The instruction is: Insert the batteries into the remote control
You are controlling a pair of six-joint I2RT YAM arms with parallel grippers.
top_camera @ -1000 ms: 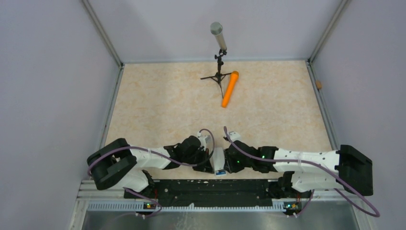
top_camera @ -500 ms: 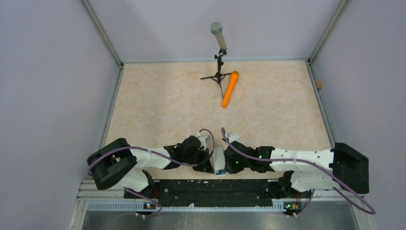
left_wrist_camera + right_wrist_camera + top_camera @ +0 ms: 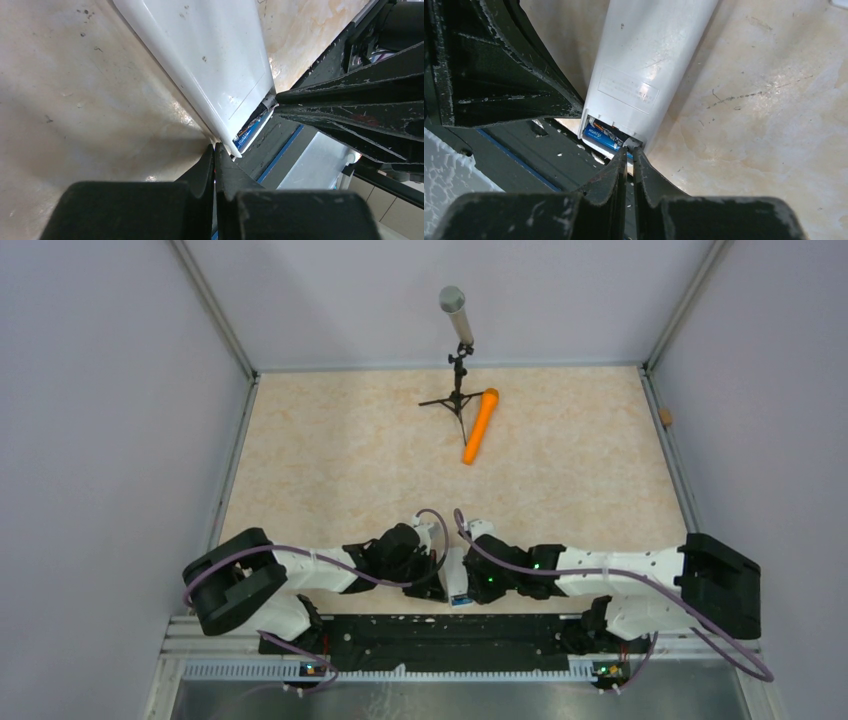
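Observation:
The white remote control (image 3: 457, 575) lies back-up at the table's near edge between both grippers. In the right wrist view its open end (image 3: 649, 65) shows the batteries (image 3: 605, 137), dark with a blue band, lying in the compartment. A blue band of the batteries (image 3: 248, 134) also peeks out under the remote control (image 3: 210, 55) in the left wrist view. My left gripper (image 3: 215, 148) is shut and empty, its tips against the remote's end corner. My right gripper (image 3: 630, 150) has its jaws drawn to a thin slit, tips touching the compartment's end by the battery.
A grey microphone on a black tripod (image 3: 457, 350) stands at the back, with a long orange cylinder (image 3: 480, 426) lying beside it. The black rail (image 3: 440, 630) runs just in front of the remote's near end. Walls close in the table on three sides.
My right arm has slid left toward the remote and its jaws have narrowed almost together. The left arm and the remote have stayed put.

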